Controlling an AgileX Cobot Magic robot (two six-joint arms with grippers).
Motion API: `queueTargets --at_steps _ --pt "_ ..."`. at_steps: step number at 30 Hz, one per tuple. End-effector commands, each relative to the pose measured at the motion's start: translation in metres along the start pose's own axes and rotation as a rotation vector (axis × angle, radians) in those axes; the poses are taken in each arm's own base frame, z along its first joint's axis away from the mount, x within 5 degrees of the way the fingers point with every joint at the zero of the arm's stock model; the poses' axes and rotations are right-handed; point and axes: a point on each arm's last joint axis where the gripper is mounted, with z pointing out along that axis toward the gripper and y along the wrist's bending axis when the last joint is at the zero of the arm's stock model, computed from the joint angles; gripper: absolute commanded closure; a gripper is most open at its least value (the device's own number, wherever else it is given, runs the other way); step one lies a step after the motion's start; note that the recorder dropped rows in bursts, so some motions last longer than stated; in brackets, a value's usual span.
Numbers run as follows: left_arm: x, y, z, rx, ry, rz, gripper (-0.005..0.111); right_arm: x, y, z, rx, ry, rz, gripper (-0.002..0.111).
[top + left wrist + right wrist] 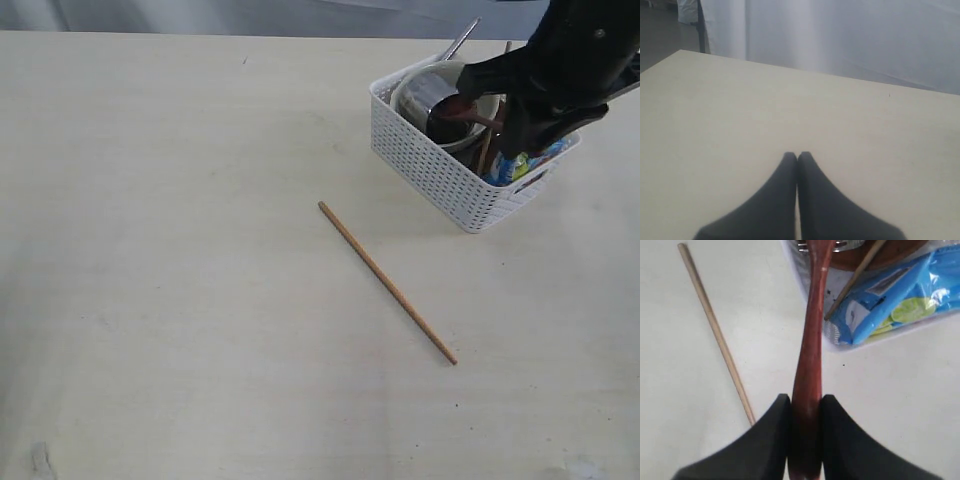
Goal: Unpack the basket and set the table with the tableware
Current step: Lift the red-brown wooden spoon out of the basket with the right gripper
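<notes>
The white lattice basket (440,172) stands at the table's far right. My right gripper (806,402) is shut on the handle of the red-brown wooden spoon (812,335), held over the basket's near rim (801,280). In the exterior view the spoon (462,108) hangs above the cream bowl (405,88) and steel cup (432,92). One chopstick (388,283) lies on the table (180,250) in front of the basket; another chopstick (856,276) leans inside it. My left gripper (798,156) is shut and empty over bare tabletop, out of the exterior view.
A blue snack packet (892,305) lies in the basket's near corner, also visible as the blue packet (520,165) under my right arm (570,60). A steel utensil handle (462,40) sticks up from the basket's far side. A pale curtain (840,35) hangs beyond the table's far edge.
</notes>
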Motion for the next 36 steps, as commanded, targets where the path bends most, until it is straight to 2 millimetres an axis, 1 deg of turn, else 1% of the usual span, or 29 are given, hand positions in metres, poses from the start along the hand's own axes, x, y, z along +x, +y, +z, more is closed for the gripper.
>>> queueTargets --at_steps 1,7,10,17,20,23,26,31,32,36 --pt "0.001 0.0 0.0 -0.002 -0.003 -0.004 0.107 0.015 0.001 -0.013 -0.007 -0.029 -0.003 0.109" --pt "0.001 0.0 0.0 -0.002 -0.003 -0.004 0.107 0.037 0.005 -0.017 -0.049 -0.027 -0.012 0.109" --pt "0.001 0.0 0.0 -0.002 -0.003 -0.004 0.107 0.044 0.006 -0.016 -0.062 -0.022 -0.038 0.109" --pt "0.001 0.0 0.0 -0.002 -0.003 -0.004 0.107 0.046 0.011 -0.016 -0.121 -0.023 -0.078 0.109" --pt "0.001 0.0 0.0 -0.002 -0.003 -0.004 0.107 0.046 0.017 -0.017 -0.186 -0.04 -0.179 0.109" --pt "0.001 0.0 0.0 -0.002 -0.003 -0.004 0.107 0.046 0.023 -0.017 -0.21 -0.06 -0.359 0.109" --pt "0.001 0.0 0.0 -0.002 -0.003 -0.004 0.107 0.048 0.033 -0.016 -0.193 -0.072 -0.641 0.109" --pt "0.001 0.0 0.0 -0.002 -0.003 -0.004 0.107 0.054 0.059 -0.012 -0.164 -0.101 -1.367 0.109" --pt "0.001 0.0 0.0 -0.002 -0.003 -0.004 0.107 0.051 0.066 -0.012 -0.136 -0.151 -1.471 0.109" --pt "0.001 0.0 0.0 -0.002 -0.003 -0.004 0.107 0.036 0.087 -0.008 0.057 -0.303 -1.678 0.109"
